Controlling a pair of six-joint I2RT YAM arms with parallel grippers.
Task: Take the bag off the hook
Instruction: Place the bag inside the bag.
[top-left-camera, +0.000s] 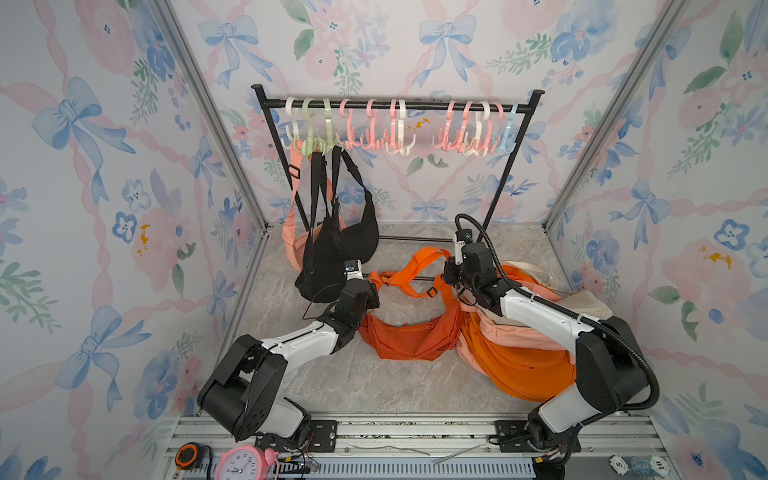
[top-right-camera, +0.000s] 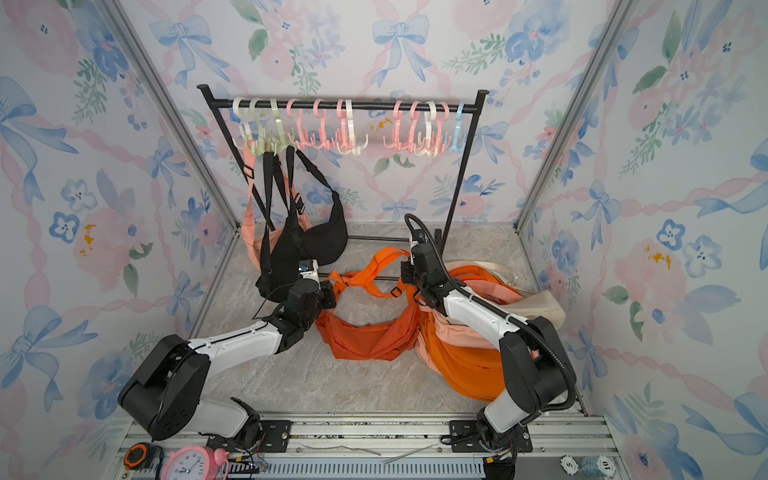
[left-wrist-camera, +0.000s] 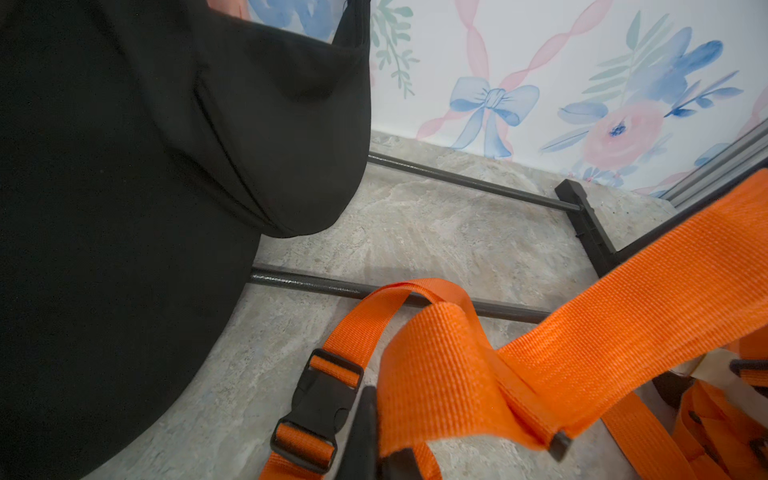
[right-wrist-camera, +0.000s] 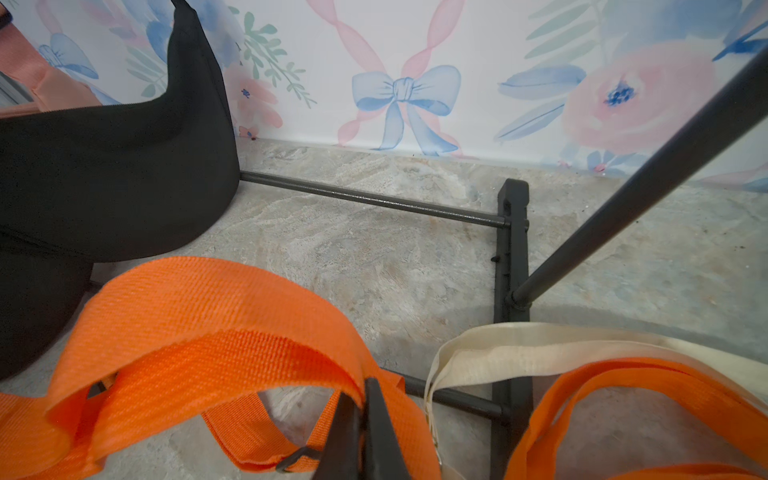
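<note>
**Twin YAM arms – looks only**

Same build on left arm & right arm: glossy white link shells w/ tiny screw holes, chunky matte blk joint housings, dotted holes on the left shoulder cover. Ribbed blk conduit runs along the right one, thin blk wire on the left. Blk wedge fingers on left gripper & right gripper. Small white cam box w/ blue bit at left wrist.

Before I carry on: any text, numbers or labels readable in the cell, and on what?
"5": white poker chip, at the front rail.
"10": end of the blue chip stack beside it.
"11", "12": pink alarm clock face; its other numerals are too small or cut off.
Wrist sticker on the left arm: too small to read.
</note>
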